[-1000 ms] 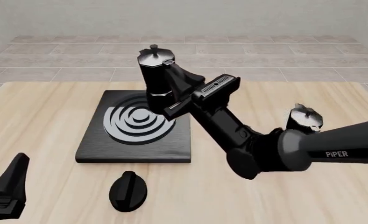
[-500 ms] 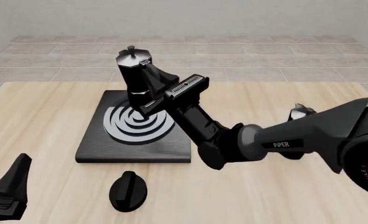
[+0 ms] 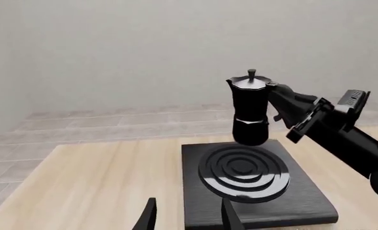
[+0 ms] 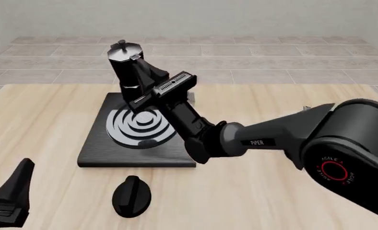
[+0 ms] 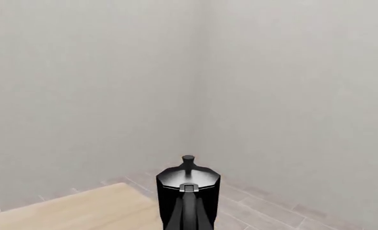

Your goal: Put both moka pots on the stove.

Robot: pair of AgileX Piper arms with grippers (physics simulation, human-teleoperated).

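The second moka pot is almost wholly hidden in the front view behind the right arm (image 4: 272, 139); only a sliver shows at the arm's upper edge, right of centre, too small to make out. The right gripper (image 4: 144, 81) is largely masked by its own wrist and the carried moka pot (image 4: 126, 67), so its fingertips cannot be seen, but it is closed on the pot's handle side and holds the pot upright in the upper left of the frame, lifted clear above the far edge of the stove (image 4: 93, 151). The left wrist view confirms a gap between the pot's base and the burner rings (image 3: 243, 172). The left gripper (image 4: 10, 201) is cut off at the bottom left corner; in its wrist view two finger tips stand apart with nothing between them. A black knob (image 4: 131, 195) lies on the table (image 4: 48, 110) just below the stove. Compared with half a second ago, the carried pot has moved further left and slightly up, the right arm has swung across, and more of the second pot is covered.
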